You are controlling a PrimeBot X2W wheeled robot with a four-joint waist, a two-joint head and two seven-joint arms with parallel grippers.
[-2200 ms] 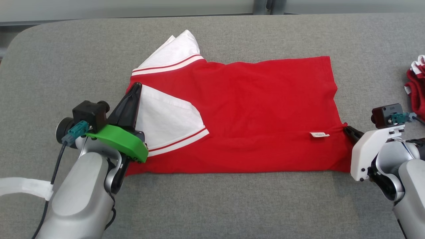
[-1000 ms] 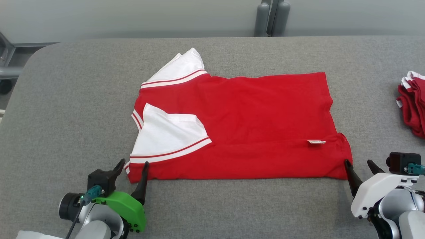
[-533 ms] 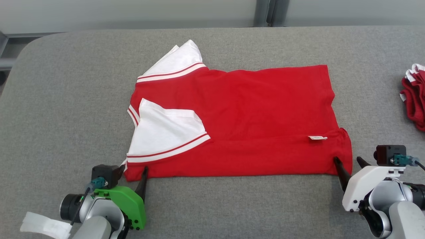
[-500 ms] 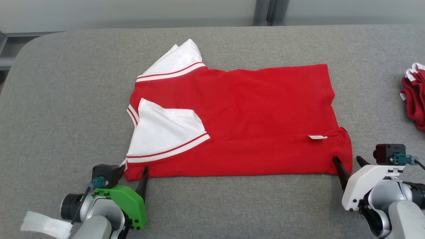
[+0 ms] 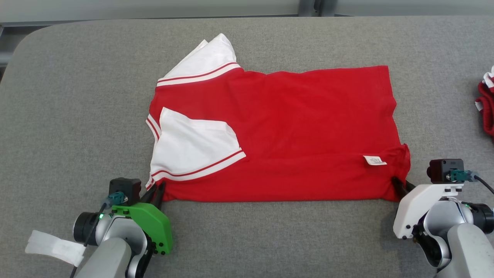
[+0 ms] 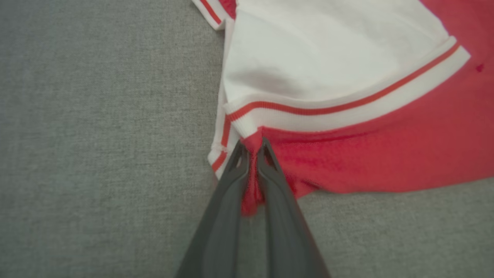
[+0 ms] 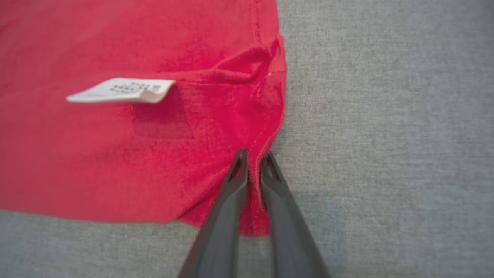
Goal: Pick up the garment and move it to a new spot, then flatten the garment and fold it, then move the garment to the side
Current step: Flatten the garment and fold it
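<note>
Now the red garment (image 5: 301,127) lies flat on the grey bench (image 5: 77,96); the left claw (image 6: 251,148) is closed on its near left corner, the right claw (image 7: 252,158) on its near right corner.

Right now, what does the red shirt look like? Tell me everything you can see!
The red shirt is soft cloth with white sleeves trimmed in red stripes. It lies mostly flat on the grey table, one sleeve folded over its body, the other poking out at the far side. A small white label sits near its right near corner. The left gripper pinches the near left corner, the right gripper the near right corner.
</note>
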